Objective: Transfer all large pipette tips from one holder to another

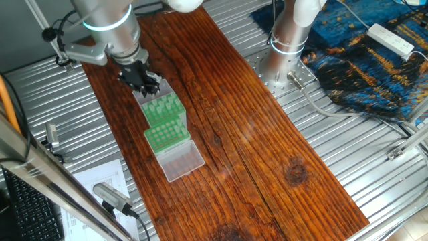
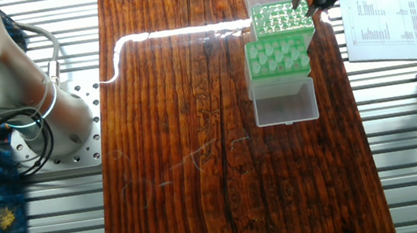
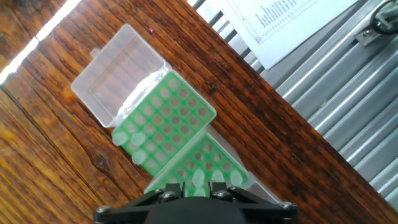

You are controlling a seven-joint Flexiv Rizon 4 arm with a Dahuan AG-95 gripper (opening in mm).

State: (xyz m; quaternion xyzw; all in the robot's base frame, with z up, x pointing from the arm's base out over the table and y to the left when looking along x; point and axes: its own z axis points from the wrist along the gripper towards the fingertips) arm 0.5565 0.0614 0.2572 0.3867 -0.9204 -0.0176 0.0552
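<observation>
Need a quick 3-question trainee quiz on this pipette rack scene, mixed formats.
1. True or false: the gripper hangs above a printed sheet.
2. The green rack below the gripper and the second green rack stand: A) directly side by side; B) far apart; C) stacked.
3. What clear part lies open on the wooden board beside the second green rack?
Key: 1 false; 2 A; 3 its clear lid.

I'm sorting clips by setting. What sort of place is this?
Probably a robotics lab bench set up for lab-handling trials: a wooden board on a ribbed metal table, green pipette-tip racks with clear lids, and a printed chart sheet beside them.
</observation>
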